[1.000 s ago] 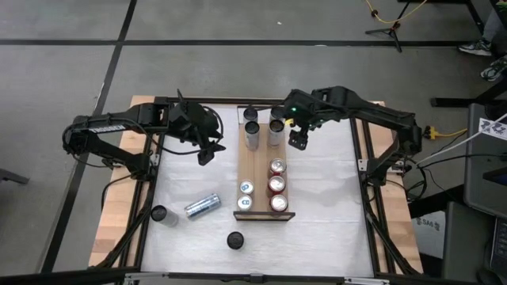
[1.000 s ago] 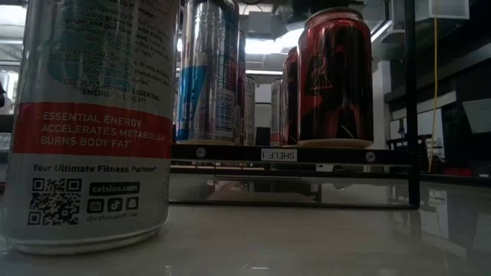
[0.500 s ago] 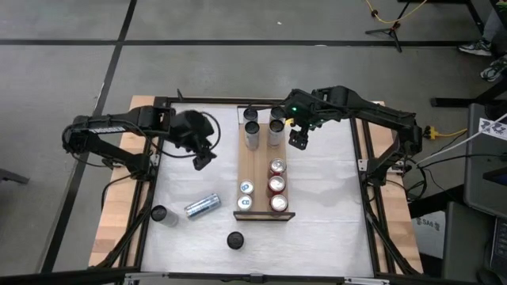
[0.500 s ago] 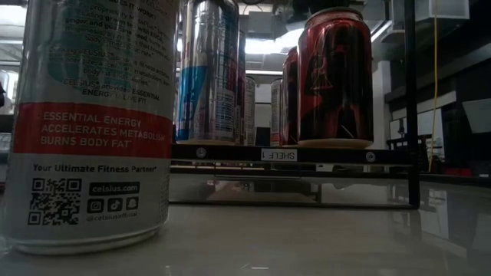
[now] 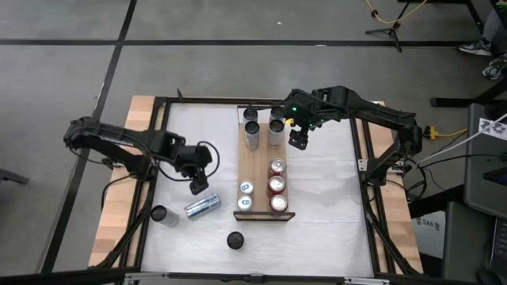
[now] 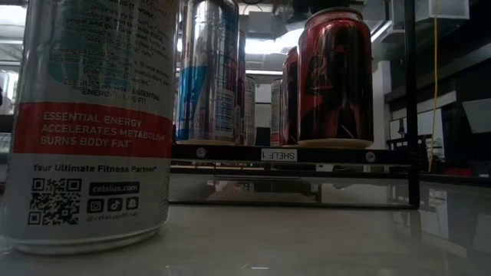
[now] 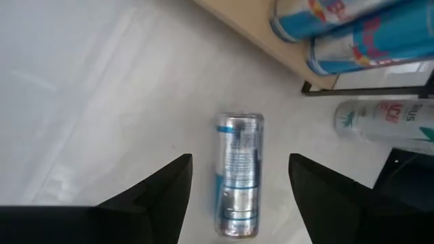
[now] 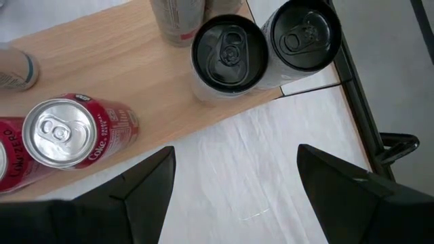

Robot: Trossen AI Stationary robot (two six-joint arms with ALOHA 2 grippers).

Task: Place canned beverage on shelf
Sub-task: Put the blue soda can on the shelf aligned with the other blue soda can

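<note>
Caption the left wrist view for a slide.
Left pincer open above a silver can lying on the table, beside the shelf.

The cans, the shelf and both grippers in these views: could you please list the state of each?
Silver can: lying on its side, off the shelf.
White can: upright on the table.
Black can: upright on the table.
Shelf: holds nine upright cans.
Left gripper: open above the silver can.
Right gripper: open, empty.

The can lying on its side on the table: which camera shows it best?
The left wrist view: the silver-and-blue can lies full length between the open left gripper's fingers. The high view shows it small, left of the shelf. The low and right wrist views miss it.
</note>
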